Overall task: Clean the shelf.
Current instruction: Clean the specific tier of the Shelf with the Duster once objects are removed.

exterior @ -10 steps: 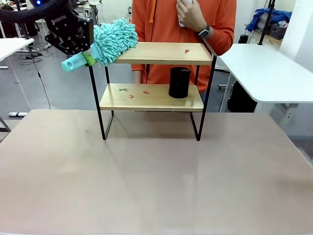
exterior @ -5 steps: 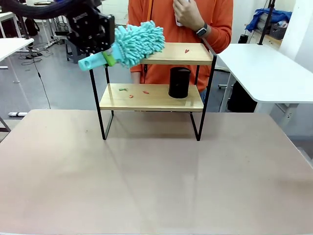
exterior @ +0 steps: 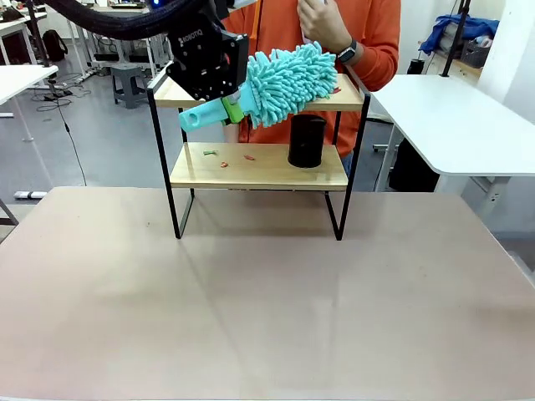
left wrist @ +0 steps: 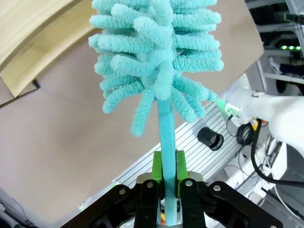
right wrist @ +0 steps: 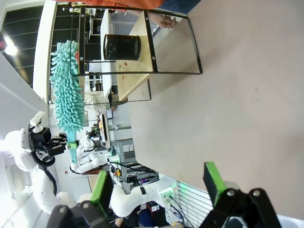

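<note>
A wide brownish worktop (exterior: 267,317) takes the lower half of the front view. A little above the centre stands a black mesh cup (exterior: 307,140), upright. Behind it, at the top centre, is a person in an orange sweater (exterior: 380,33) with a dark wristwatch (exterior: 349,54). A white table (exterior: 456,121) is at the right edge, and a second white table (exterior: 21,79) at the left edge. In the upper right corner lies a blue cloth (exterior: 456,32). In the upper left a grey stool (exterior: 129,79) stands on the floor (exterior: 109,150).

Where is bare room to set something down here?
Free: the brown tabletop in front of the black-framed wooden shelf; its lower board between red and green scraps and black mesh cup. Crowded: top board, under teal fluffy duster in the left gripper.
</note>
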`<action>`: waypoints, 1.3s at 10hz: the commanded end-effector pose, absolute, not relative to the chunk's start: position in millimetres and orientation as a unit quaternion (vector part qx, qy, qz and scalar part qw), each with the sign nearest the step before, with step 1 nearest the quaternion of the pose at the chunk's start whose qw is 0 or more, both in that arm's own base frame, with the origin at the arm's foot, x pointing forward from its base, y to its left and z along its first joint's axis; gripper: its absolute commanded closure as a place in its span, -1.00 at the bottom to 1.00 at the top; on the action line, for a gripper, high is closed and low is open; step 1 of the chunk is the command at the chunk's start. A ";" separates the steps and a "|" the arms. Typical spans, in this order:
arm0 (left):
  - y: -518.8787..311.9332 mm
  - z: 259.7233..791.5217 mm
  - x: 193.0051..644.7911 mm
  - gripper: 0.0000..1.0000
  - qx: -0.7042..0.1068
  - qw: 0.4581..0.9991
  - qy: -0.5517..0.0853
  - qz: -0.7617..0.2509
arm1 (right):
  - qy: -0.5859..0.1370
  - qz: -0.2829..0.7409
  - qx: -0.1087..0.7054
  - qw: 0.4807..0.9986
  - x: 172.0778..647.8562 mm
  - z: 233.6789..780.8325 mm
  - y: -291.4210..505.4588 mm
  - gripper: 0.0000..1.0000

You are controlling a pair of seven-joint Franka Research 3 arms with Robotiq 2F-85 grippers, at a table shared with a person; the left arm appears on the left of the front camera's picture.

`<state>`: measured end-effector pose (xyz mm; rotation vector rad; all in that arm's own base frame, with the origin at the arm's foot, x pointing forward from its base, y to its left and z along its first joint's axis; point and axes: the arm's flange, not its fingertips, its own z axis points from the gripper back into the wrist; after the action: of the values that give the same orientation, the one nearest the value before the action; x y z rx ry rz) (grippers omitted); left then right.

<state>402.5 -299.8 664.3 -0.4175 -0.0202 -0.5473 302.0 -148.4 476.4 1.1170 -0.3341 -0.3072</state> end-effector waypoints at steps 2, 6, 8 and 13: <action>-271.5 674.2 386.2 0.75 -0.204 0.921 0.015 -0.331 | -0.170 -0.134 0.531 0.819 303.9 477.1 -147.7 -1.00; -196.7 684.6 317.1 0.75 -0.195 0.794 0.113 -0.565 | -0.170 -0.134 0.531 0.819 303.9 477.1 -147.7 -1.00; -167.1 690.6 307.2 0.75 -0.229 0.783 0.104 -0.568 | -0.170 -0.134 0.531 0.819 303.9 477.1 -147.7 -1.00; -115.5 693.6 313.4 0.75 -0.296 0.805 0.082 -0.508 | -0.170 -0.134 0.531 0.819 303.9 477.1 -147.7 -1.00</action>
<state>319.0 -121.9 692.8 -0.5782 0.2090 -1.1274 301.7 -148.8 476.4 1.1171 -0.3348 -0.3082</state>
